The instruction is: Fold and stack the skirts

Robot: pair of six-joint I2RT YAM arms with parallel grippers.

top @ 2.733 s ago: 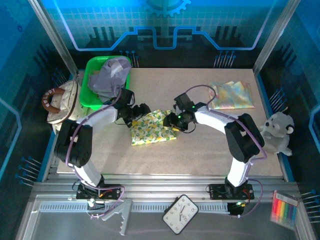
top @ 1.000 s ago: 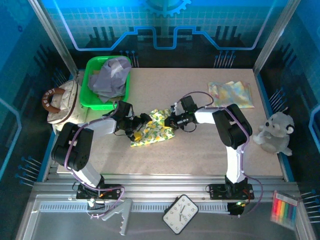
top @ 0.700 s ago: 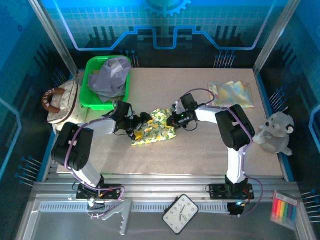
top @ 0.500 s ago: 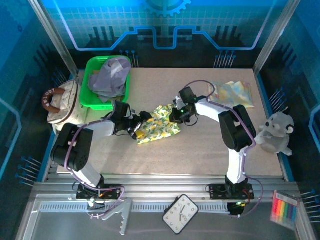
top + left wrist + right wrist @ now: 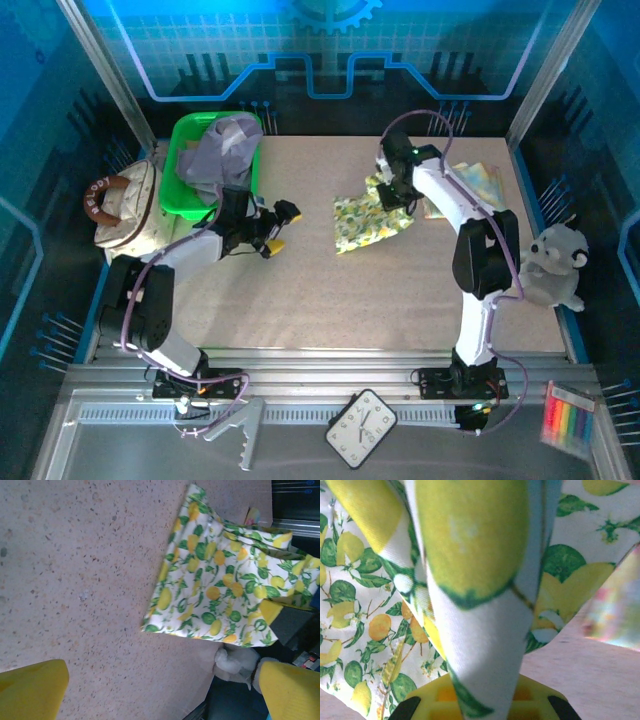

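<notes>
Lemon-print skirt (image 5: 368, 220) now lies farther right and farther back on the surface (image 5: 330, 300) than half a second ago, when it sat between the two arms near the middle. The right arm has swung out toward the back right, and the left arm has drawn back toward the green bin (image 5: 180, 140). Right claw (image 5: 393, 196) is clamped together on the skirt's far right corner. In the right wrist view a fold of the printed cloth (image 5: 470, 580) hangs straight down over the yellow pads (image 5: 432, 696), and the rest of the garment spreads out to the left below it. Left claw (image 5: 281, 229) has its jaws wide apart with nothing between them, well apart from the skirt. In the left wrist view its yellow pads (image 5: 32, 687) frame bare speckled surface, with the skirt (image 5: 215, 595) lying ahead, mostly flat and loosely folded, its far edge raised where the other claw grips it. A pale pastel-patterned folded cloth (image 5: 468, 187) lies just beside the held corner, at the back right. Cannot tell whether the two cloths touch. Lavender-grey skirt (image 5: 222, 152) is heaped in the green bin at back left. Cream handbag (image 5: 120, 210) stands left of the bin, and a white plush toy (image 5: 550, 265) sits at the right edge.
</notes>
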